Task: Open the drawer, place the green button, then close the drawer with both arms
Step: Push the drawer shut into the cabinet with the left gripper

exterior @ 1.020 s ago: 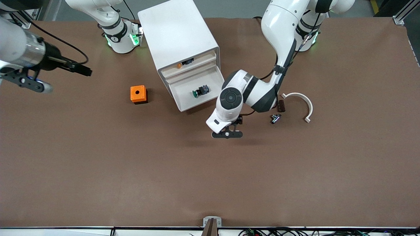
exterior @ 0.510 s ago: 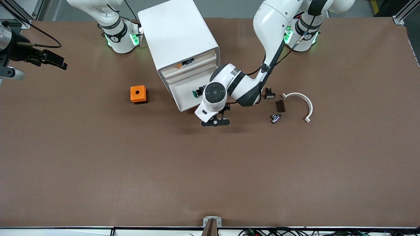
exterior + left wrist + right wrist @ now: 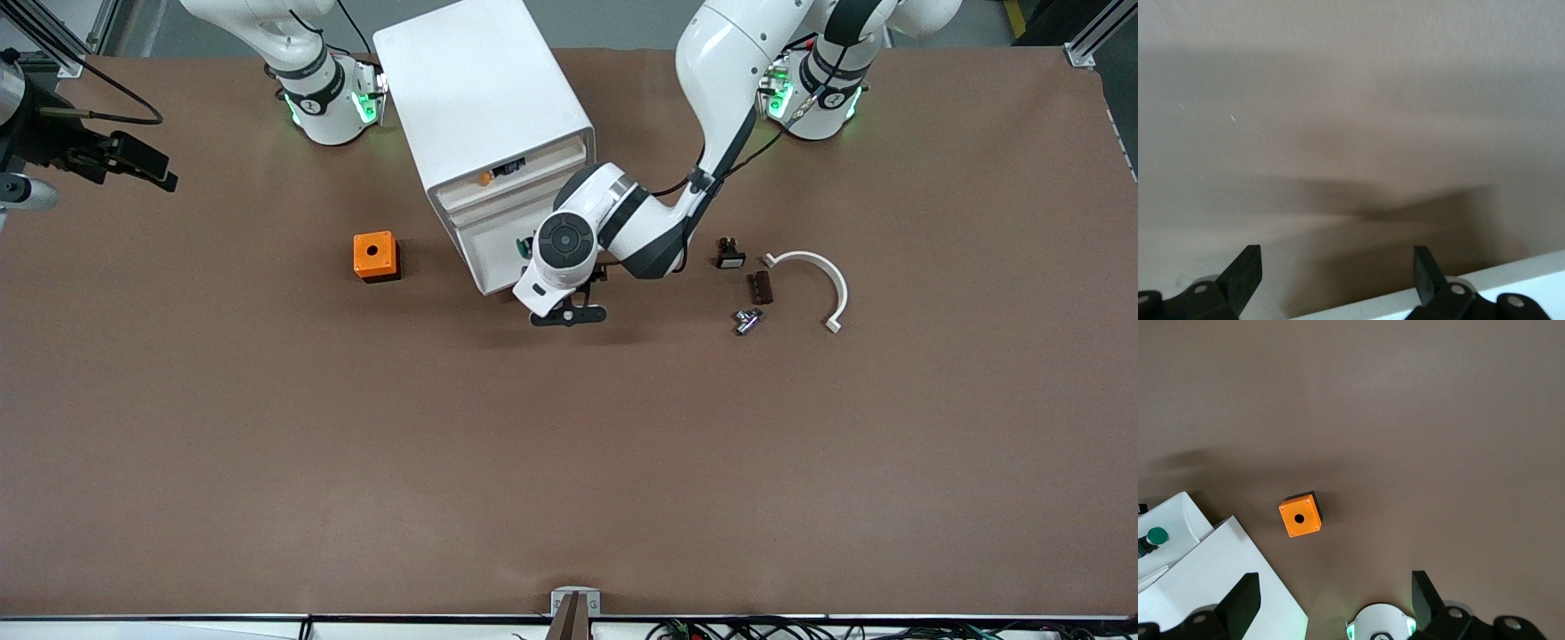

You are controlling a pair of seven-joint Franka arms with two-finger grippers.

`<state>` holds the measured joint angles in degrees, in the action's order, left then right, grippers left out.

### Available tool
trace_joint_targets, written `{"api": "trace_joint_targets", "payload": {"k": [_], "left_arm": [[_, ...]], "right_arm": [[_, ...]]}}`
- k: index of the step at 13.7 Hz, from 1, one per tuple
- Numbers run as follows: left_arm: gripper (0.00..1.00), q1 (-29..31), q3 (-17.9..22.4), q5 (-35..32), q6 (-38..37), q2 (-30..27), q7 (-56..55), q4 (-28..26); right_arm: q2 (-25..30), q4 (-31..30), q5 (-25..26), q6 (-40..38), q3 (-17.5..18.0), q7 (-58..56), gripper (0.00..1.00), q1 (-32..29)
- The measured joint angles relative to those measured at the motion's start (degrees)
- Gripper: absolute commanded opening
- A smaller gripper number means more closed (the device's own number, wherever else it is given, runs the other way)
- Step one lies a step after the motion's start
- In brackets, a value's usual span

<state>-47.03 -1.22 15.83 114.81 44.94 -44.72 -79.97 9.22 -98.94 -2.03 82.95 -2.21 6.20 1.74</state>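
The left arm's black two-finger gripper (image 3: 569, 316) is hanging low over the brown table covering (image 3: 569, 462), just in front of the pulled-out drawer's front edge; its fingers (image 3: 1245, 270) are standing wide apart and are gripping nothing, with only bare table and shadow showing between them in the left wrist view. Directly above that gripper in the front view, the wide, shallow white tray drawer (image 3: 487, 258) is projecting from the white box cabinet (image 3: 484, 98), so the opening step reads as complete. The thumb-sized push button with the round green cap and black body (image 3: 1153, 538) is lying inside this drawer, largely hidden under the left wrist in the front view but showing in the right wrist view, so the placing step also reads as complete. The closing step is what remains: the drawer front is already being pushed in by the left arm. Beside the cabinet, toward the right arm's end of the table, the orange cube with a hole (image 3: 375, 256) is sitting untouched. The right arm's black two-finger gripper (image 3: 142, 164) is waiting high over the table edge at its own end, well apart from the cabinet, with its fingers (image 3: 1238, 603) wide open and empty.
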Motion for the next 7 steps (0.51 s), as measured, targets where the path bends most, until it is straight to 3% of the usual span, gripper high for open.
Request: {"api": "trace_joint_targets", "payload": {"k": [7], "left_arm": [[1.00, -2.08, -1.40, 2.93, -3.80, 0.06, -5.05, -0.01]], "right_arm": [[1.22, 0.97, 1.73, 2.70, 0.19, -3.38, 1.00, -1.26]]}}
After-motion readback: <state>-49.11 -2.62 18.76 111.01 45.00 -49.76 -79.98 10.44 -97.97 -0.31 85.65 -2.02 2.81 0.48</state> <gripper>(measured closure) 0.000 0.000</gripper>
